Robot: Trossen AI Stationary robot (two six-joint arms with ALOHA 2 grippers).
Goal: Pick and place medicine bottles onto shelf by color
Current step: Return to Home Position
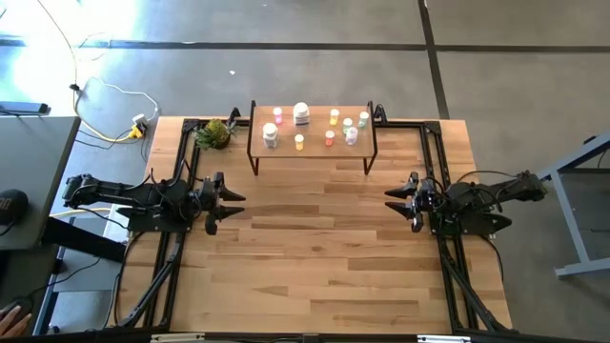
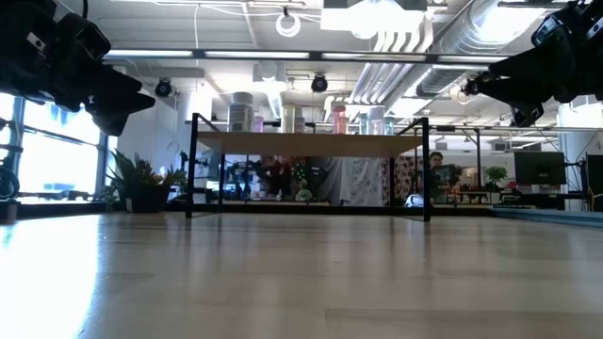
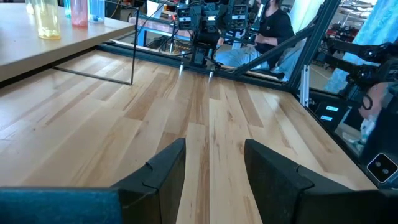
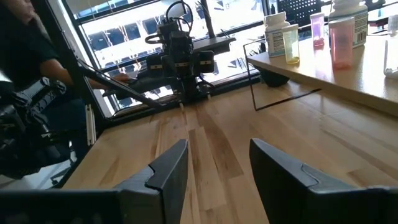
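Floor: grey concrete with dark seams, sunlit at one corner. White cables and a yellow power strip lie on it. Grey desk alongside. Overhead: exposed silver ducts, strip lights. Bright windows; a monitor far back.

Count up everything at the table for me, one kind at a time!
Medicine bottles: 9
Shelf they stand on: 1
Leafy plant: 1
Robot hands, left gripper and right gripper, both open: 2
Total: 13
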